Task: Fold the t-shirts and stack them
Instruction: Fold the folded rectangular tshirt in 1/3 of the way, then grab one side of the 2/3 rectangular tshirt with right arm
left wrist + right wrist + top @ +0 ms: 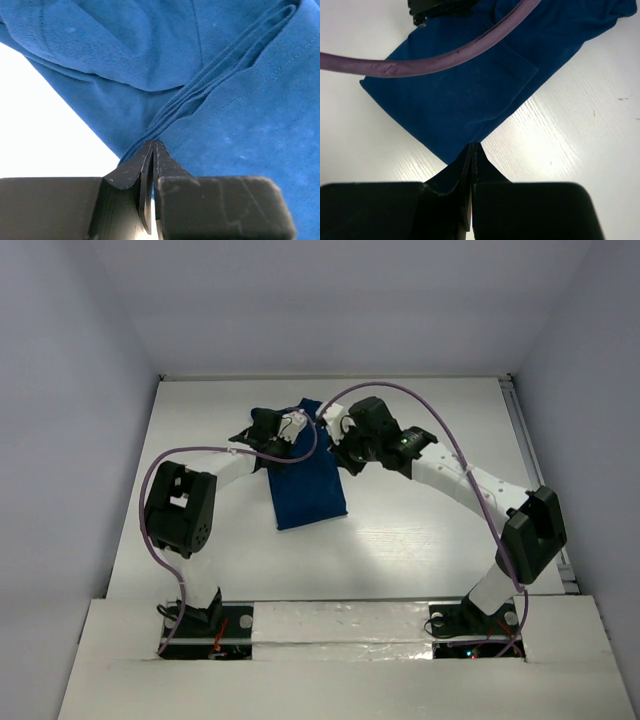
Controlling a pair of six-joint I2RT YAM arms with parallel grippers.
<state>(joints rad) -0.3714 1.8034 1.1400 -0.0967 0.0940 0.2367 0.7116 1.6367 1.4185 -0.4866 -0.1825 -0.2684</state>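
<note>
The shirt (308, 490) lies in the middle of the table (420, 530), folded to a narrow strip running away from the arm bases; its near end rests flat and free, held by nothing but its own weight; if the far end is pulled toward the bases, that loose end may drag or bunch rather than lie as a clean half.

Further out, a purple cable (445, 57) crosses low over the cloth; I cannot tell whether it touches; should it sag on during a pull, it could catch the top layer and spoil the fold.

At the far end both arms meet; the left gripper (153, 145) is closed tight on a stack of thin layered edges, only the tips biting; the layers fan apart just beyond the pinch, so an inner one could slip out when lifted, leaving the strip to open.

The right gripper (472, 145) is closed too, seemingly on a bare corner of the cloth right at the fingertips; so small a hold is the likeliest to fail; if it slips, one side drops and the fold goes askew.

The two grippers stand near each other; uneven motion risks a knock or a twisted edge.
</note>
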